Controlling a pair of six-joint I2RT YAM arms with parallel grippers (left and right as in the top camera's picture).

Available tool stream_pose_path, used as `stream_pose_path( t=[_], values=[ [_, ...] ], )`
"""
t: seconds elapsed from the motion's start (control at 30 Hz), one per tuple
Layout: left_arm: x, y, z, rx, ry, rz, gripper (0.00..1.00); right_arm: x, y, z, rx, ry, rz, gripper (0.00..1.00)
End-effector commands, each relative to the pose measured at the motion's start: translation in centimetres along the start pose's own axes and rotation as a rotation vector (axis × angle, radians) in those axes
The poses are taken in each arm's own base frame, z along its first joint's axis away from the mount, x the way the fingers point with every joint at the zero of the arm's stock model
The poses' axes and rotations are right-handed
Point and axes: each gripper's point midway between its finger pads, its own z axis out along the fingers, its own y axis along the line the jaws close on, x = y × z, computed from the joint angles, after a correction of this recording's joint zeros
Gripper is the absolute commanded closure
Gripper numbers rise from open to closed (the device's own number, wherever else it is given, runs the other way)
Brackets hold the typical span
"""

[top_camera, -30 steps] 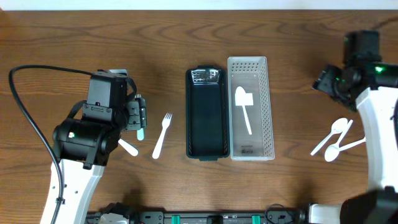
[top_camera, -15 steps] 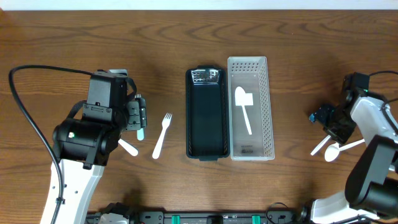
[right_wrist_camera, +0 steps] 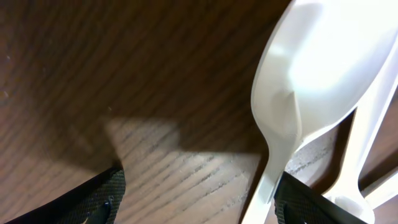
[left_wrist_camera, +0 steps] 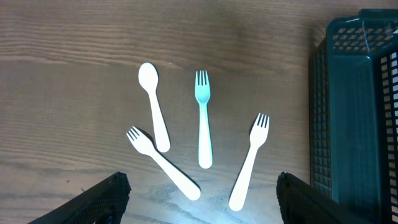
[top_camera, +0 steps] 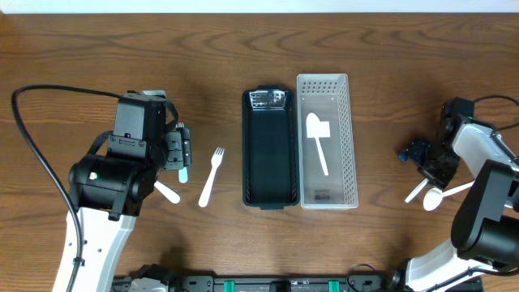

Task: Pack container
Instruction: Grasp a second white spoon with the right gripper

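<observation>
A black basket (top_camera: 268, 150) and a clear perforated container (top_camera: 345, 150) stand side by side mid-table; a white spatula-like utensil (top_camera: 319, 142) lies in the clear one. My left gripper (top_camera: 180, 154) is open above a white spoon (left_wrist_camera: 153, 106), a teal fork (left_wrist_camera: 203, 121) and two white forks (left_wrist_camera: 249, 162) (left_wrist_camera: 161, 165). My right gripper (top_camera: 426, 162) is open and low over the table at the white spoons (top_camera: 438, 174). In the right wrist view a spoon (right_wrist_camera: 323, 68) fills the right side, its handle running down just inside the right finger (right_wrist_camera: 305, 205).
The black basket's wall (left_wrist_camera: 354, 106) lies at the right edge of the left wrist view. A black cable (top_camera: 40, 146) loops behind the left arm. One of the two white forks (top_camera: 210, 177) lies between the left gripper and the black basket.
My right arm has come down from the far right back to the white spoons and now sits low over them. The left arm and the cutlery have not moved.
</observation>
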Motion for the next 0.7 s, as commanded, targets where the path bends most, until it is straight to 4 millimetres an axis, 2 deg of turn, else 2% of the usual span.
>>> stream_pose_path(
  t=[0.0, 0.2, 0.27, 0.3, 0.37, 0.53, 0.67],
  values=[
    [-0.17, 0.26, -0.19, -0.01, -0.002, -0.009, 0.22, 0.03, -0.6, 0.49, 0.023, 0.005, -0.008, 0.21],
    [-0.15, 0.27, -0.19, -0.01, -0.001, -0.009, 0.22, -0.07, -0.68, 0.5, 0.028, 0.0, -0.008, 0.25],
    [-0.15, 0.26, -0.19, -0.01, -0.001, -0.009, 0.22, -0.02, -0.7, 0.49, 0.029, 0.002, -0.008, 0.35],
    [-0.15, 0.26, -0.19, -0.01, -0.001, -0.009, 0.22, 0.03, -0.73, 0.5, 0.03, 0.004, -0.008, 0.45],
    [-0.15, 0.27, -0.19, -0.01, -0.001, -0.009, 0.22, 0.1, -0.75, 0.49, 0.031, 0.007, -0.008, 0.58],
    [-0.16, 0.26, -0.19, -0.01, -0.001, -0.009, 0.22, 0.22, -0.82, 0.49, 0.033, 0.012, -0.008, 0.68],
    [-0.16, 0.26, -0.19, -0.01, -0.001, -0.009, 0.22, 0.26, -0.83, 0.49, 0.034, 0.014, -0.008, 0.8]
  ],
)
